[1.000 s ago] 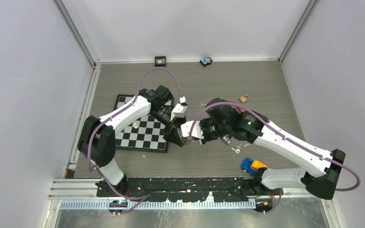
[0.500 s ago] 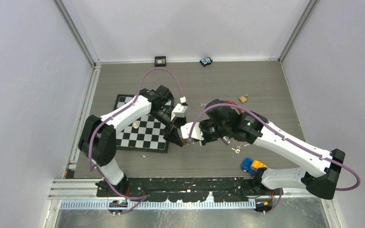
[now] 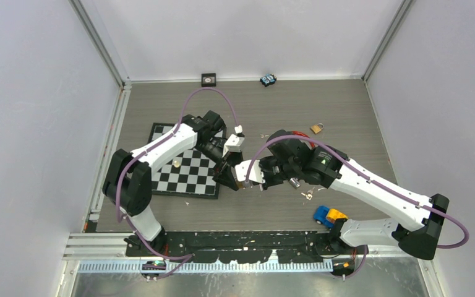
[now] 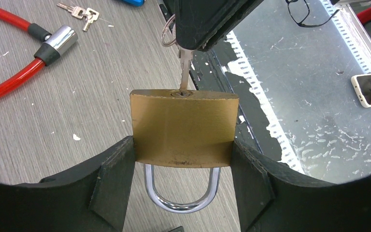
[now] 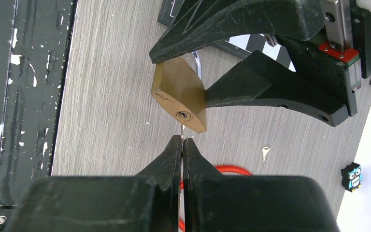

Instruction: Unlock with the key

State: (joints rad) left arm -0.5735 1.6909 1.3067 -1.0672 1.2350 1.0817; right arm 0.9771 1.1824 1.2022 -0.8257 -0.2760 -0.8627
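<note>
A toy car [image 3: 329,216] sits nearest the arm bases on the table [image 3: 272,105], with a key bunch [image 3: 307,195] just beyond it. Mid-table, the right end effector [image 5: 182,142] is closed on a key [image 4: 184,63], pinched between its fingers. The key's tip meets the keyhole in the padlock [image 4: 183,128], and most of the blade still shows. The left end effector [image 4: 183,145] grips the padlock by its two sides, shackle toward the wrist, just beside the chessboard [image 3: 185,176]. A red cable [image 4: 9,82] lies by the right arm. Farther off lies a small padlock [image 3: 316,128], then an owl toy [image 3: 268,80] at the back wall.
</note>
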